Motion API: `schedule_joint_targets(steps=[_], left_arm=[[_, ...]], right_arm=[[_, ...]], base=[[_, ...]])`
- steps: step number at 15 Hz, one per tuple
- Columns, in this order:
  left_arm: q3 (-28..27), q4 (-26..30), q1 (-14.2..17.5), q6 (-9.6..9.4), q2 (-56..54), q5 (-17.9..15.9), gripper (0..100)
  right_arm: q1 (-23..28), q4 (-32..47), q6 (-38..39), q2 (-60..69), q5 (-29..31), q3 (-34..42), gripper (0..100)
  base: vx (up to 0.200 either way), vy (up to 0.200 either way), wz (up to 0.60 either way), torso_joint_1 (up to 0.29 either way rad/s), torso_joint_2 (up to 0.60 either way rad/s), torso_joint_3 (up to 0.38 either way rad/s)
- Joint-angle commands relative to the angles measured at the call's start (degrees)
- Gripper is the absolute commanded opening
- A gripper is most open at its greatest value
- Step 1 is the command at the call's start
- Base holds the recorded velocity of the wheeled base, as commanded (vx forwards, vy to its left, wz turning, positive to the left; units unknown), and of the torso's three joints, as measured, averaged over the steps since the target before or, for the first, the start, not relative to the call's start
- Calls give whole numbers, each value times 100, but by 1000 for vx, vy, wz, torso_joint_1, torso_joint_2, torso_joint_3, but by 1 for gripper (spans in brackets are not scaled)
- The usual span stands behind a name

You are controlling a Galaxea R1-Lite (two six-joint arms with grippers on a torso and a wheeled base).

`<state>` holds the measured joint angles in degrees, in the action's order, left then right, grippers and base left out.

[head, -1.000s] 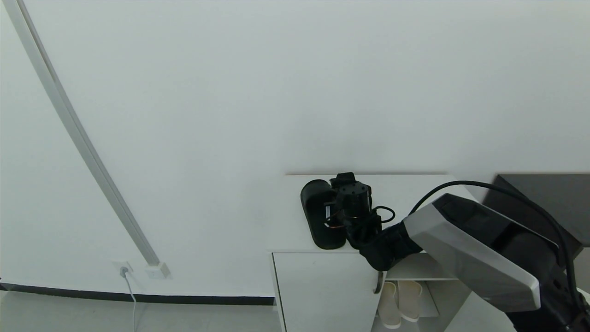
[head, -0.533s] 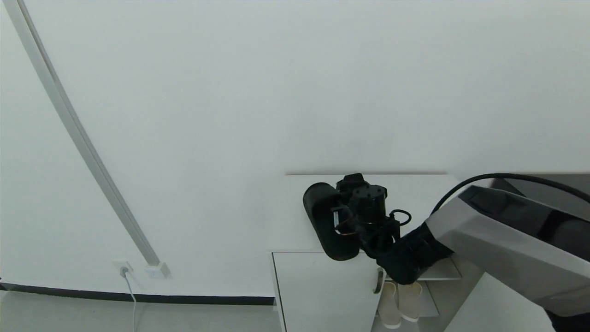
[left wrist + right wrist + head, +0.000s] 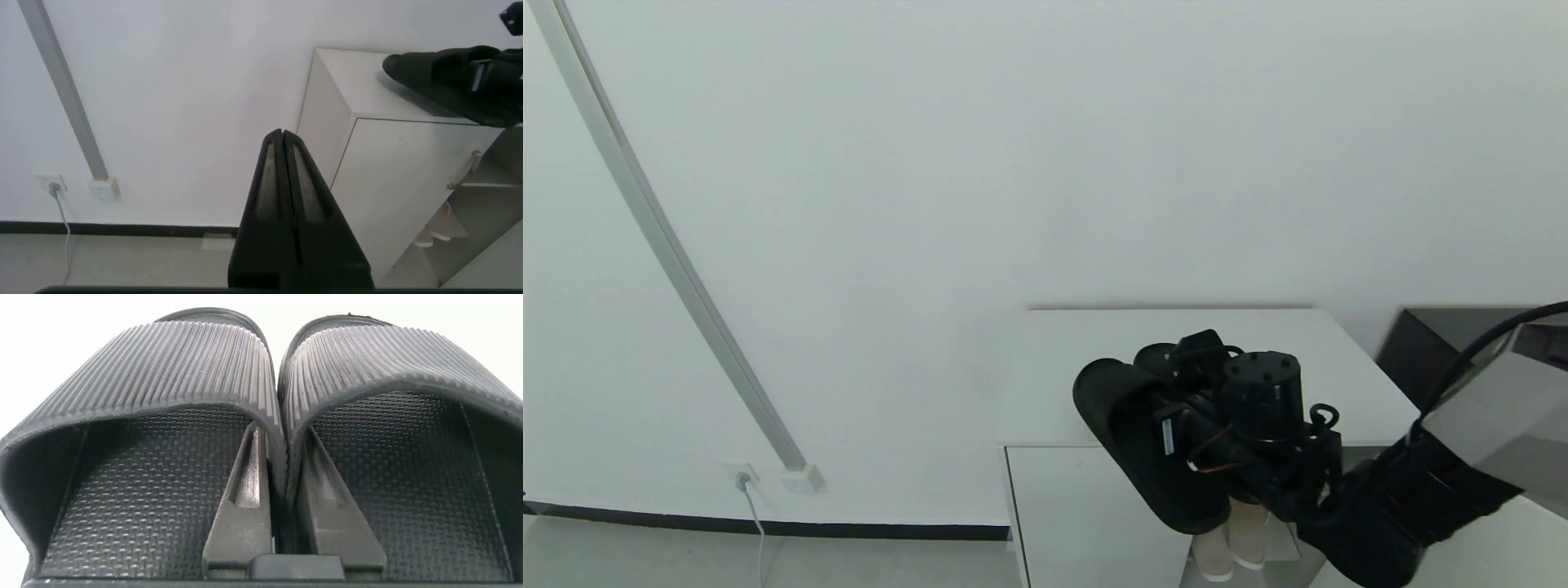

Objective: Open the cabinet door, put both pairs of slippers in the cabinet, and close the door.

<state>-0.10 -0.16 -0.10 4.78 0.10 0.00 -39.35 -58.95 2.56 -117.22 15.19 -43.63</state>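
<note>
Two black ribbed rubber slippers (image 3: 184,371) look light and floppy; the right gripper (image 3: 282,445) clamps their touching inner straps.

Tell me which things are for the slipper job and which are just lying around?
For the job: black slippers, clamped in the right gripper; white slippers, on a shelf inside the cabinet.
Just there: wall socket and its cable; grey strip on the wall.

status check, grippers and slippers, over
right gripper shut on black slippers, pair tilted over the cabinet front edge. left gripper shut, empty. white slippers inside, open side; closed door directly below the pair.
</note>
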Motion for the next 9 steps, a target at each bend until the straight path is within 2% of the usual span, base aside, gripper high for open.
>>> schedule_joint_targets(steps=[1,9], left_arm=[[1,-2,1,6,-1,0,0],[-8,-2,1,6,-1,0,0]], right_arm=[[-117,-28,78,745,-368,680,0],[-363,-20,148,771,-368,830,0]], base=[[0,0,0,0,0,0],[0,0,0,0,0,0]])
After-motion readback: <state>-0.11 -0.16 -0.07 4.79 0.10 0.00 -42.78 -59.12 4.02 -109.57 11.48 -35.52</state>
